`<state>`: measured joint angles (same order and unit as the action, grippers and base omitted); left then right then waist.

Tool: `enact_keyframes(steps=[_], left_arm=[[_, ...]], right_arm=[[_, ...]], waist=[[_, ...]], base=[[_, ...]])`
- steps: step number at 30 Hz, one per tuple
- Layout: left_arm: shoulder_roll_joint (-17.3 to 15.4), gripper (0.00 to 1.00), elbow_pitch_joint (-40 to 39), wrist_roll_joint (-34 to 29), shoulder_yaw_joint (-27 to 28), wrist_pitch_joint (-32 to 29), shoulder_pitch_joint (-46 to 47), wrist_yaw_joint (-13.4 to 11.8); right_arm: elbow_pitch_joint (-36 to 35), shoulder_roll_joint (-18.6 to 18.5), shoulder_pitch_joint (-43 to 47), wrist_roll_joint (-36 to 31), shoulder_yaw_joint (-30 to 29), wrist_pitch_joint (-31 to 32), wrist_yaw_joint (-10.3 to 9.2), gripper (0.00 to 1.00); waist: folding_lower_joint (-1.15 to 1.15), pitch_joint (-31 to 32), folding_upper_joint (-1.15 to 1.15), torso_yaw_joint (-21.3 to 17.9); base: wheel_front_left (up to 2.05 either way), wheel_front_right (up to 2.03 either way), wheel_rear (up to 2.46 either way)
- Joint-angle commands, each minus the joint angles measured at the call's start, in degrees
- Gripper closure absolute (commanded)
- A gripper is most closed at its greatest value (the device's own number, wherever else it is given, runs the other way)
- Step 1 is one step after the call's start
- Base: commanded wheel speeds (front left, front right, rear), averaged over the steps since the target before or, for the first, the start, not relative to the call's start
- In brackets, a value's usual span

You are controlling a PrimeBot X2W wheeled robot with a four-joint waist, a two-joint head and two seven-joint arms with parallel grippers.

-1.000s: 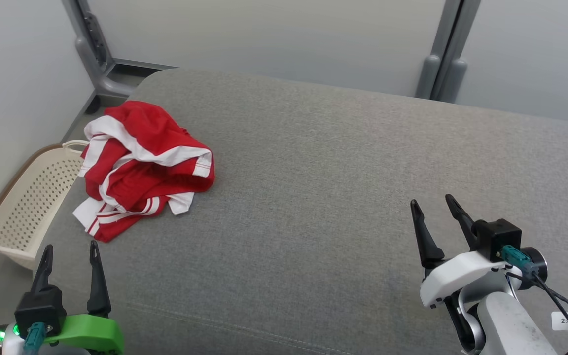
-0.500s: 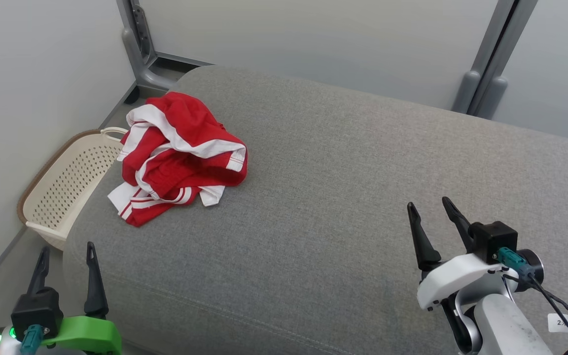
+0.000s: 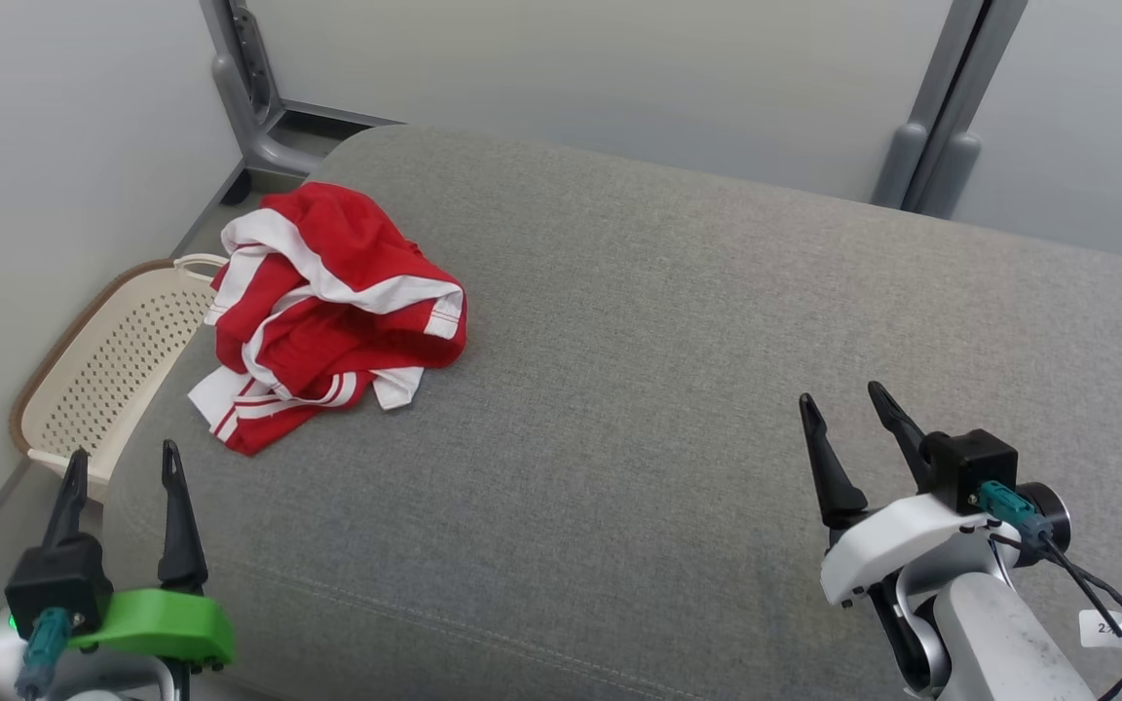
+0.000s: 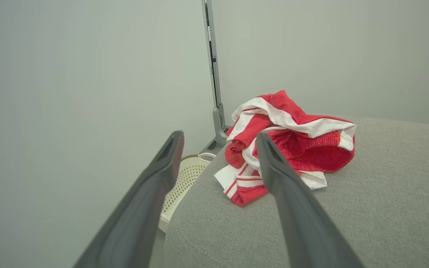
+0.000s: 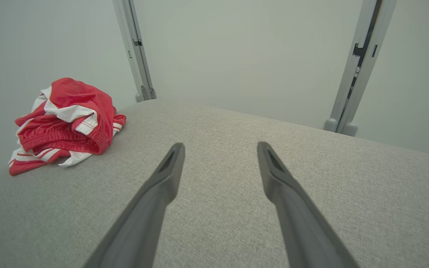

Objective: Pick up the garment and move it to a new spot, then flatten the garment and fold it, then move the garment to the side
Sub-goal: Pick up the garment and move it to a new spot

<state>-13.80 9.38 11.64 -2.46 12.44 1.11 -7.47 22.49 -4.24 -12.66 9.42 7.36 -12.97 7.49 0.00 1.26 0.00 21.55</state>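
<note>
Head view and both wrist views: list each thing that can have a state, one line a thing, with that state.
garment: crumpled in a heap on the cushion's far left part, not flattened, not held.
left gripper: open, holding nothing, apart from the garment.
right gripper: open, holding nothing, over bare cushion.
basket: upright on the floor beside the cushion's left end.
cushion: bears the garment alone.
</note>
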Motion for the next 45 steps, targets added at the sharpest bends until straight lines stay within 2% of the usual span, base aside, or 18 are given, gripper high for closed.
enact_keyframes(steps=[1, 11, 19, 34, 40, 45], left_arm=[[-0.9, 0.00, -0.3, 0.4, -0.3, -0.8, 2.2, 0.5], [-3.3, 0.00, 1.7, 2.0, -0.1, -3.8, 12.1, 3.1], [-5.9, 0.00, 8.2, 3.3, 0.5, -5.4, 22.1, 5.4], [-11.4, 0.00, 29.9, 5.6, -0.5, -8.4, 39.6, 12.0], [-14.1, 0.00, 39.5, 6.1, -2.0, -10.6, 44.8, 13.6], [-15.1, 0.00, 44.9, 6.8, -2.9, -13.5, 46.7, 14.3]], right_arm=[[0.0, -0.3, -0.6, 0.2, 0.2, 0.0, 0.00, 0.00], [0.0, -0.9, -2.2, 0.5, 1.0, 0.0, 0.00, 0.00], [-0.7, -1.8, -4.2, 0.1, 1.5, 0.6, 0.00, 0.00], [-1.8, -3.3, -7.7, 0.1, 1.9, 1.1, 0.00, 0.00], [-1.6, -3.2, -8.6, 0.3, 2.6, 0.6, 0.00, 0.00], [-1.7, -3.5, -9.2, 0.2, 2.6, 0.8, 0.00, 0.00]], waist=[[0.00, -0.7, 0.00, -1.1], [0.00, -2.8, 0.00, -4.4], [0.00, -5.8, 0.00, -8.3], [0.00, -10.8, 0.00, -15.9], [0.00, -12.4, 0.00, -18.9], [0.00, -13.3, 0.00, -20.4]], base=[[0.00, 0.00, 0.00], [0.00, 0.00, 0.00], [0.00, 0.00, 0.00], [0.00, 0.00, 0.00], [0.00, 0.00, 0.00], [0.00, 0.00, 0.00]])
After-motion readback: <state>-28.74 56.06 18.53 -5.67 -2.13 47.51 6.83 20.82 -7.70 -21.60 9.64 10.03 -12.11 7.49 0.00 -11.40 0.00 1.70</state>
